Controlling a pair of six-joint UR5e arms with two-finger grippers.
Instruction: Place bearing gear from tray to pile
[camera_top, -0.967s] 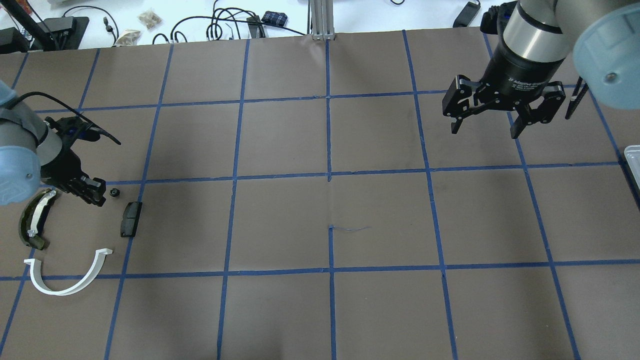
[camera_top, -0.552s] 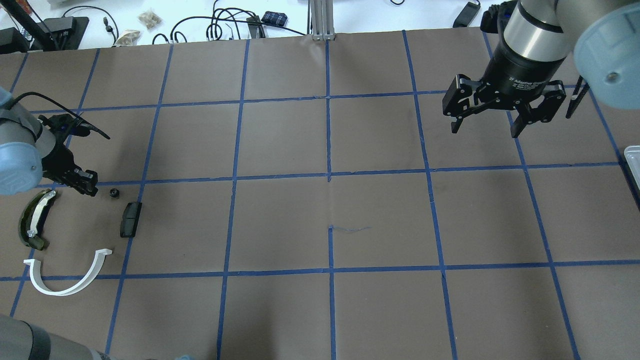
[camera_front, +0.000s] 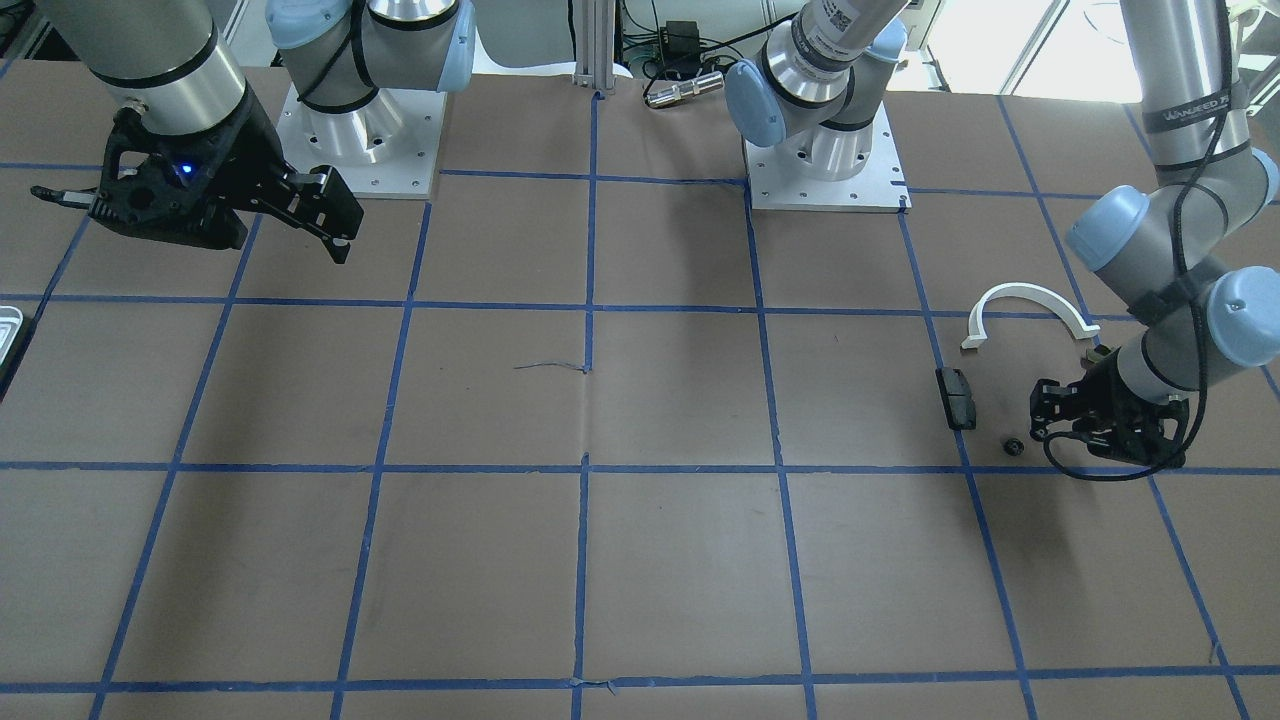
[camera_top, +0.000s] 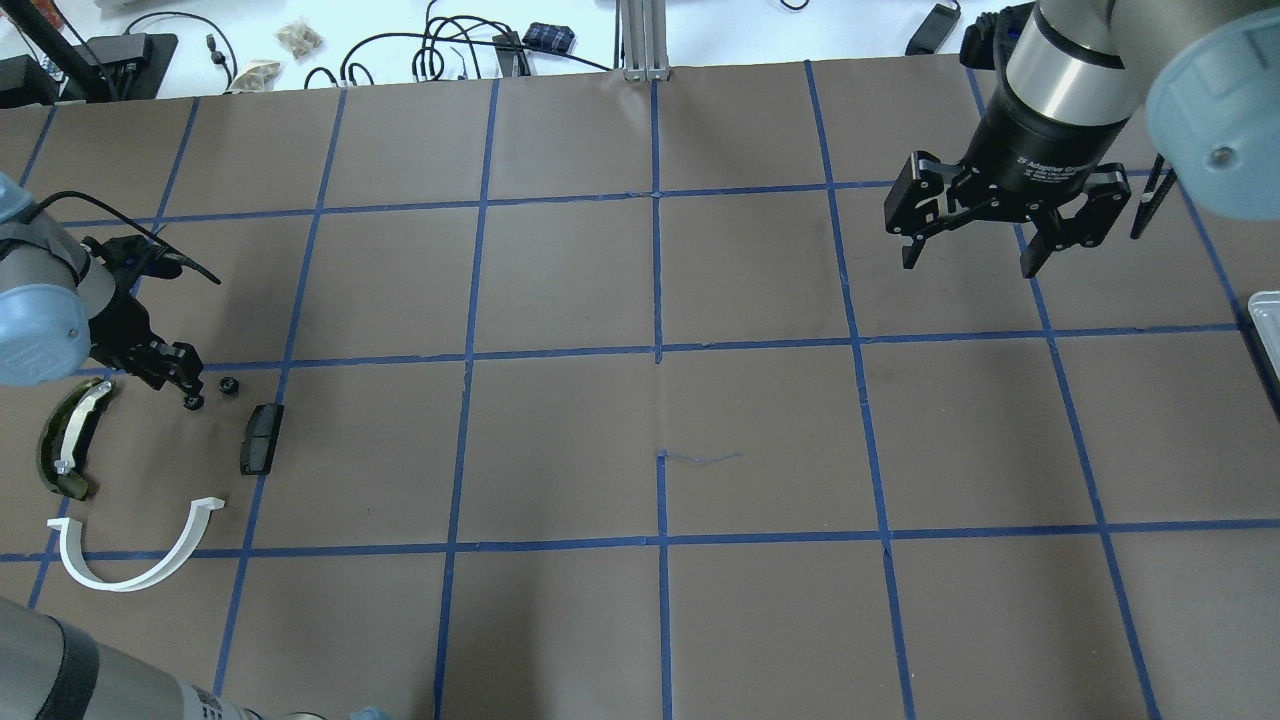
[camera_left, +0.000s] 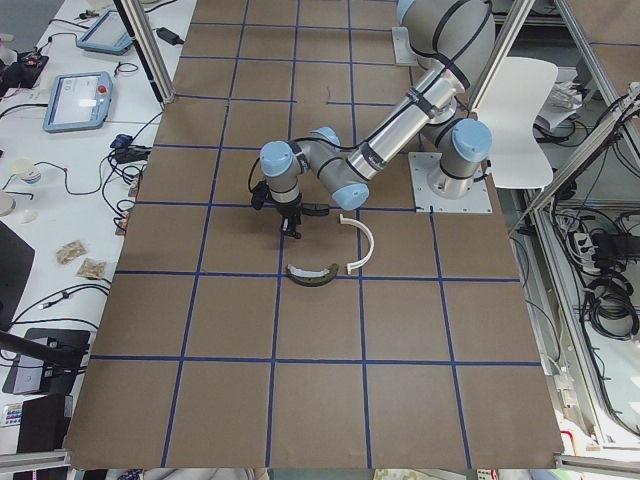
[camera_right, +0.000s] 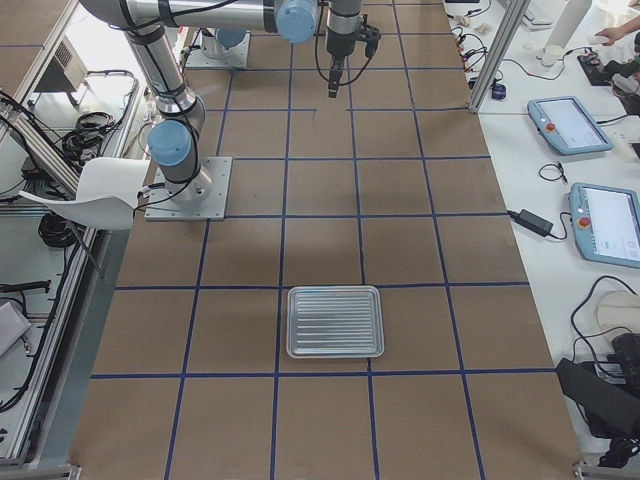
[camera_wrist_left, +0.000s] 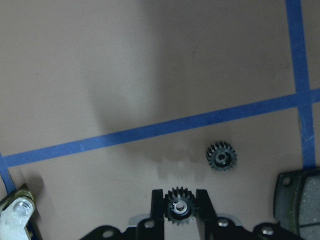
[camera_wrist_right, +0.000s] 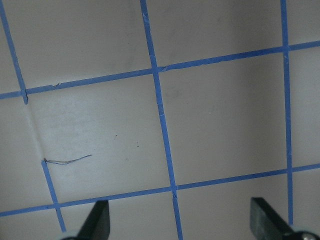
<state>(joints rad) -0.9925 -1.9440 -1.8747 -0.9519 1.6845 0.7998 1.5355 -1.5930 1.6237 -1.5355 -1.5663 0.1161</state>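
In the left wrist view my left gripper (camera_wrist_left: 180, 207) is opening around a small black bearing gear (camera_wrist_left: 180, 205), low over the brown mat. A second black gear (camera_wrist_left: 221, 156) lies loose just beside it, and also shows overhead (camera_top: 229, 385). Overhead, the left gripper (camera_top: 190, 400) is at the pile: a black block (camera_top: 262, 438), an olive curved piece with a white strip (camera_top: 68, 440) and a white half-ring arc (camera_top: 140, 555). My right gripper (camera_top: 965, 255) hangs open and empty at the far right. The tray (camera_right: 335, 322) holds nothing in the exterior right view.
The tray's corner shows at the overhead view's right edge (camera_top: 1265, 320). Cables and small items lie on the white bench beyond the mat (camera_top: 450, 45). The mat is marked with a blue tape grid (camera_top: 658, 350).
My left gripper drew back to the left, then came back down beside the loose gear. The right arm has not moved.
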